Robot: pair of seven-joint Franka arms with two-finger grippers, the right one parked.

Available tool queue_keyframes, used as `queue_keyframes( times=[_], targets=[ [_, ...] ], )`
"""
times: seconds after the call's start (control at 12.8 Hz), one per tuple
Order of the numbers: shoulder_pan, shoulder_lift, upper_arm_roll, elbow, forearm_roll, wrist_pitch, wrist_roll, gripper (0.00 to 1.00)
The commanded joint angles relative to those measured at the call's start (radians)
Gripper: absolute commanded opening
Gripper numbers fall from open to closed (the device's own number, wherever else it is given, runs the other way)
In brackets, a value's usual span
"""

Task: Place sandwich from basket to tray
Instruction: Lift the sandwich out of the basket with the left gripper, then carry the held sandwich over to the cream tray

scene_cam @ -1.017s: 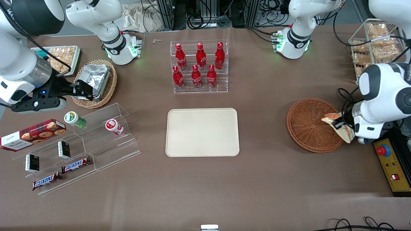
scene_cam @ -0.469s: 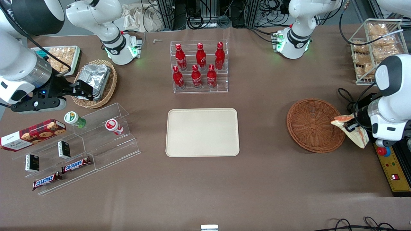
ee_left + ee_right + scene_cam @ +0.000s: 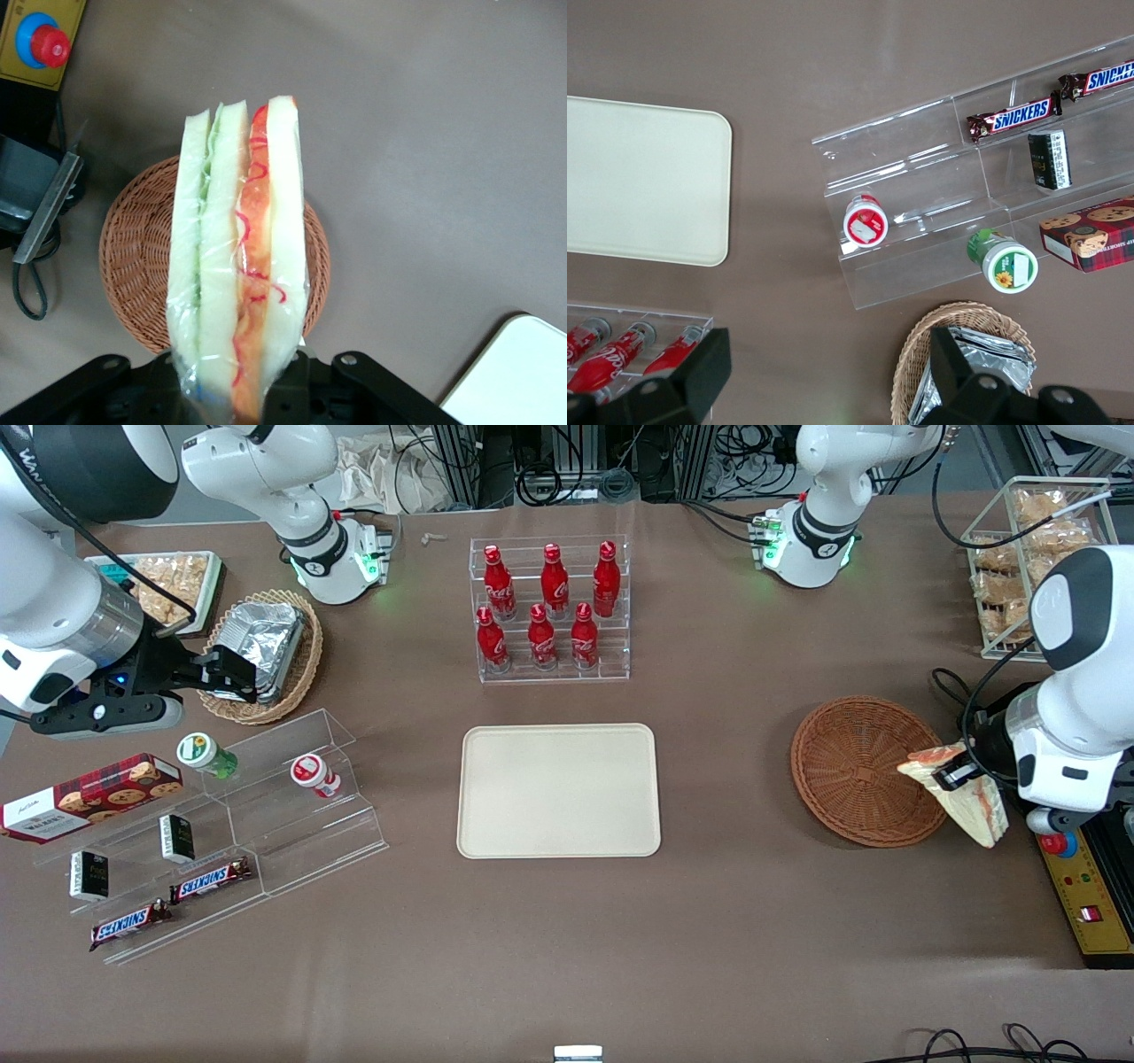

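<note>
Lying well apart from basket [image 3: 866, 769], toward parked arm's end: tray [image 3: 559, 790], bare. Hovering above basket's rim: gripper [image 3: 955, 777], fingers clamping sandwich [image 3: 237, 266] by one end. Hanging lifted, tilted, clear-wrapped: sandwich. Risking slippage during carry, wrap being slick, grip being narrow.

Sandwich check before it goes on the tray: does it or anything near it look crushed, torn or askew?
Nothing stands out. The gripper is shut on the sandwich, held above the basket's rim; wrap and layers look intact. The tray lies flat.
</note>
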Motion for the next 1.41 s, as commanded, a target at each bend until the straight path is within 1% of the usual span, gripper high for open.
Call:
queue_keyframes(
  times=[0.0,0.08,0.31,0.39,0.47,0.55,0.63,0.7,0.78,0.94,1.17,1.33],
  targets=[
    [0.001,0.029,-0.033,0.046,-0.006,-0.028,-0.015,0.08],
    [-0.001,0.029,-0.037,0.046,-0.008,-0.030,-0.016,0.14],
    [-0.001,0.052,-0.089,0.046,-0.017,-0.030,-0.108,0.05],
    [-0.001,0.065,-0.121,0.046,-0.014,-0.028,-0.139,0.04],
    [-0.001,0.075,-0.148,0.045,-0.006,-0.027,-0.166,0.05],
    [-0.004,0.089,-0.168,0.045,-0.002,-0.018,-0.192,0.06],
    [-0.012,0.094,-0.187,0.043,0.007,-0.018,-0.217,0.10],
    [-0.021,0.097,-0.196,0.042,0.036,-0.016,-0.231,0.16],
    [-0.041,0.108,-0.207,0.042,0.059,-0.015,-0.236,0.16],
    [-0.062,0.144,-0.233,0.037,0.066,0.013,-0.233,0.16],
    [-0.067,0.206,-0.296,0.037,0.072,0.080,-0.194,0.24],
    [-0.076,0.265,-0.355,0.034,0.137,0.105,-0.148,0.27]
  ],
)
